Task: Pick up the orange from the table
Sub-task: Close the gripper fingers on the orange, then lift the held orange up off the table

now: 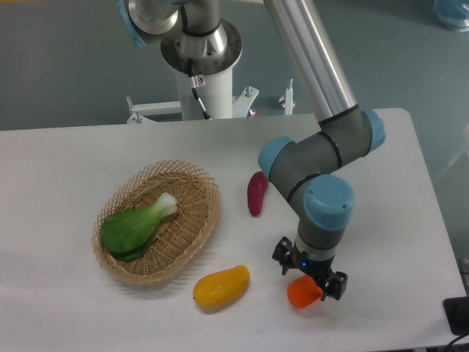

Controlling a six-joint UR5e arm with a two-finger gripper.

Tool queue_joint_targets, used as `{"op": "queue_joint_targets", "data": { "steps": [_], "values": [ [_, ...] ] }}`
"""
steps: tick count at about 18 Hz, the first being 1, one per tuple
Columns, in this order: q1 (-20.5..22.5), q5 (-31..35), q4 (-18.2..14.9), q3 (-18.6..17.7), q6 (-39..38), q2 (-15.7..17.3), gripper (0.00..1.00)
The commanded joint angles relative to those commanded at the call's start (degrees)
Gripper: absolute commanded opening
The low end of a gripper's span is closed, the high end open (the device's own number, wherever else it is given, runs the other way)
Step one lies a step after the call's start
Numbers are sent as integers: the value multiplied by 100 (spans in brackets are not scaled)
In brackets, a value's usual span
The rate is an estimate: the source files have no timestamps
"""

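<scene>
Orange (303,293) lay on the table (66,293) near the front edge, right of centre, directly under the gripper (311,282). Dark fingers stood at either side of the fruit's upper part, one at its right flank; whether they were pressing it or merely straddling it could not be told, and the fruit appeared to rest on the tabletop.

Risks, as judged: the fruit was small, smooth and somewhat blocky, so an off-centre pinch could squeeze it out sideways or let it rotate in the jaws on lifting. A shallow bite near the top would worsen this.

Surface was white, matte and flat, offering little to stop a rolling fruit. The yellow fruit (220,287), elongated and glossy, lay near on the left but apart. The purple sweet potato (256,193) sat further back, and the woven wicker basket (199,220), holding a leafy green vegetable (135,226), stood well clear
</scene>
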Motion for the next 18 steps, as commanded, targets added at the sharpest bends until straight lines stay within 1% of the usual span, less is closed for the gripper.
{"op": "queue_joint_targets", "data": {
  "steps": [1, 2, 4, 5, 10, 15, 18],
  "values": [
    [-9, -9, 0, 0, -26, 0, 98],
    [-17, 0, -9, 0, -35, -9, 93],
    [-35, 0, -17, 0, -70, -17, 70],
    [-44, 0, -18, 0, -96, -18, 66],
    [-53, -17, -26, 35, -290, -27, 50],
    [-9, -9, -105, 70, -255, 298, 50],
    [26, 0, -123, 62, -237, 413, 50]
  ]
}}
